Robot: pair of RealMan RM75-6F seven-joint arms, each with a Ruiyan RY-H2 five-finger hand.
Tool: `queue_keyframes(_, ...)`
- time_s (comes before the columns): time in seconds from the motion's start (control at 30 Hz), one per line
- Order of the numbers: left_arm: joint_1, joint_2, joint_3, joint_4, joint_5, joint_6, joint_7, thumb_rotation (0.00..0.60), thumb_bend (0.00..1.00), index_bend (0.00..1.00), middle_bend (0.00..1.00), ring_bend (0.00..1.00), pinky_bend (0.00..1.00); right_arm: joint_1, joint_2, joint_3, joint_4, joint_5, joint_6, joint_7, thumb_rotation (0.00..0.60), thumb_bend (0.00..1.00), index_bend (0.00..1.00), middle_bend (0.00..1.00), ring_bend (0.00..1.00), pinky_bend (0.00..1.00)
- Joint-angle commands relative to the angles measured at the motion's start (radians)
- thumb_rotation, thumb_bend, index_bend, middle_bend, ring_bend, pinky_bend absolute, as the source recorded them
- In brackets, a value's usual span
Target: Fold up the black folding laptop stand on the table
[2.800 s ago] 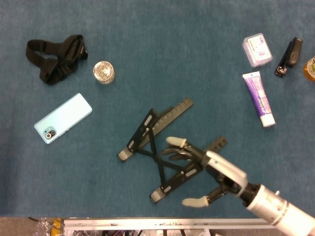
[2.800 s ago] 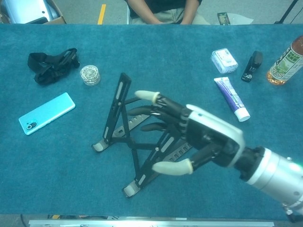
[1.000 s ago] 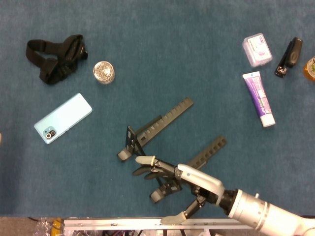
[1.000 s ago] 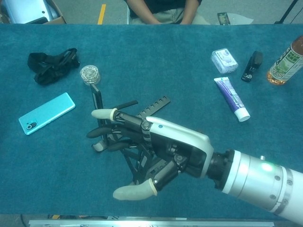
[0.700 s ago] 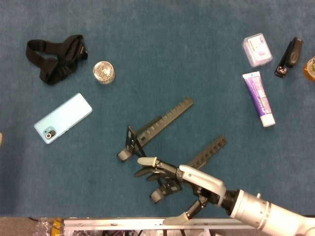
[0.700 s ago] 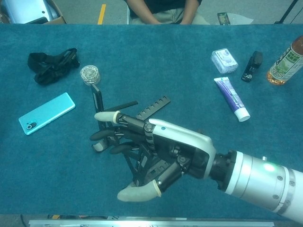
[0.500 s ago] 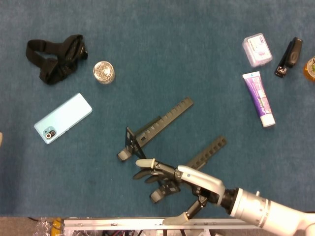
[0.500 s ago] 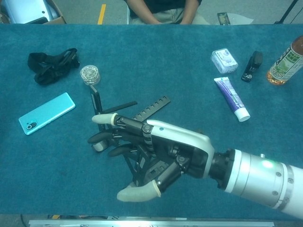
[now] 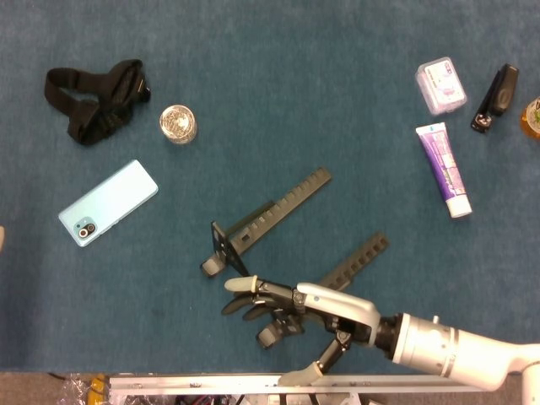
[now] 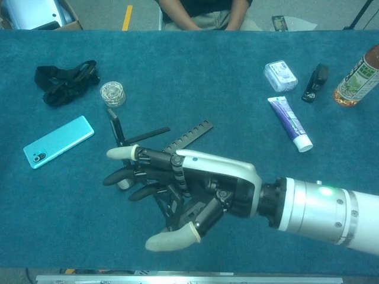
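1. Fingers of your right hand (image 10: 195, 189) are spread wide over the black folding laptop stand (image 9: 278, 245) at lower centre of the head view, thumb (image 10: 172, 236) hanging apart below; nothing is pinched, and whether the fingertips actually touch the frame cannot be told. Your left hand shows only as a fingertip at the left edge of the head view.

2. Stand half collapsed on the blue bench (image 9: 337, 101): two notched rails (image 9: 283, 207) lie flat and point to the upper right, while one short leg (image 10: 115, 127) stands upright at the left end in the chest view, just beside your fingertips.

3. Risk one, as judged: with no second hand bracing it, a sideways push will likely slide the whole stand across the cloth rather than close its hinges.

4. Risk two: pressing down on the crossed links under your palm could trap a finger between them as they scissor shut.

5. Risk three: the upright leg may tip the wrong way or spring back if you nudge it from the side and not along its hinge.

6. Risk four: a skidding stand would travel toward the pale blue phone (image 9: 108, 202) and the small round tin (image 9: 178, 124) at upper left, both near enough to be knocked.
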Motion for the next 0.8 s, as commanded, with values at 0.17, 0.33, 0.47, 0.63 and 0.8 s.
queue_keyframes(0.17, 0.003, 0.000, -0.001, 0.000, 0.000, 0.006, 0.001, 0.600, 0.28, 0.18, 0.18, 0.08, 0.14, 0.025, -0.024, 0.003, 0.005, 0.009, -0.002, -0.001, 0.600, 0.16, 0.00, 0.17, 0.00, 0.14)
queue_keyframes(0.33, 0.005, 0.001, -0.001, 0.000, -0.001, 0.009, 0.001, 0.600, 0.28, 0.18, 0.18, 0.08, 0.14, 0.037, -0.038, 0.005, 0.001, 0.023, -0.007, -0.017, 0.600, 0.16, 0.00, 0.17, 0.00, 0.14)
queue_keyframes(0.47, 0.005, 0.001, -0.001, 0.001, -0.001, 0.009, -0.001, 0.600, 0.28, 0.18, 0.18, 0.08, 0.14, 0.043, -0.048, 0.003, -0.003, 0.030, -0.009, -0.026, 0.600, 0.16, 0.00, 0.17, 0.00, 0.14)
queue_keyframes(0.63, 0.006, 0.003, -0.002, 0.002, -0.001, 0.010, -0.003, 0.600, 0.28, 0.18, 0.18, 0.08, 0.14, 0.046, -0.060, -0.001, -0.005, 0.041, -0.009, -0.045, 0.600, 0.16, 0.00, 0.17, 0.00, 0.14)
queue_keyframes(0.8, 0.008, 0.004, -0.002, 0.004, 0.000, 0.013, -0.007, 0.600, 0.28, 0.18, 0.18, 0.08, 0.14, 0.048, -0.068, -0.008, -0.008, 0.050, -0.011, -0.064, 0.600, 0.16, 0.00, 0.17, 0.00, 0.14)
